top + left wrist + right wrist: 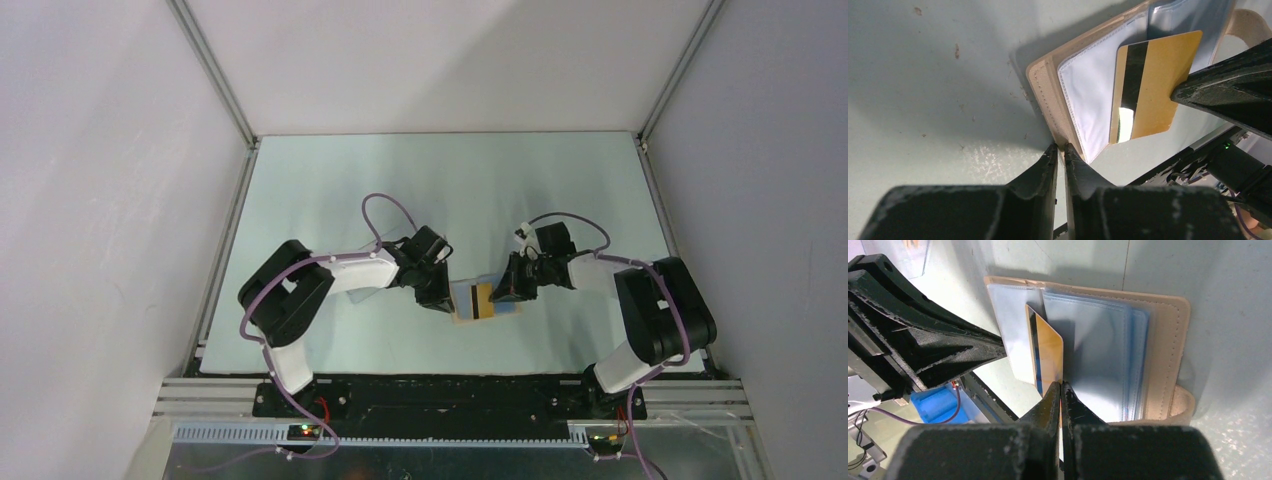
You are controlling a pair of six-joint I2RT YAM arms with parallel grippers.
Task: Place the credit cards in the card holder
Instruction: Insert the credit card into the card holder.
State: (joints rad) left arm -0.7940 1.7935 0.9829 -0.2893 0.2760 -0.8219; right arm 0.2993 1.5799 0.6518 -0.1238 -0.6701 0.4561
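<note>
Pale counter (400,180). Card holder (1168,350) lies open, blue pockets up, toward the near edge, about midway between the left and right edges. Left gripper (1060,150): jaws clamped on the holder's tan edge. Right gripper (1061,387): jaws pinching one credit card (1048,355), stripe showing, tilted over the pockets.

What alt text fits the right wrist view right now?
The right gripper pinches the near edge of an orange card with a black stripe, holding it over an open tan wallet with clear sleeves. The left gripper reaches the wallet's left edge.
</note>
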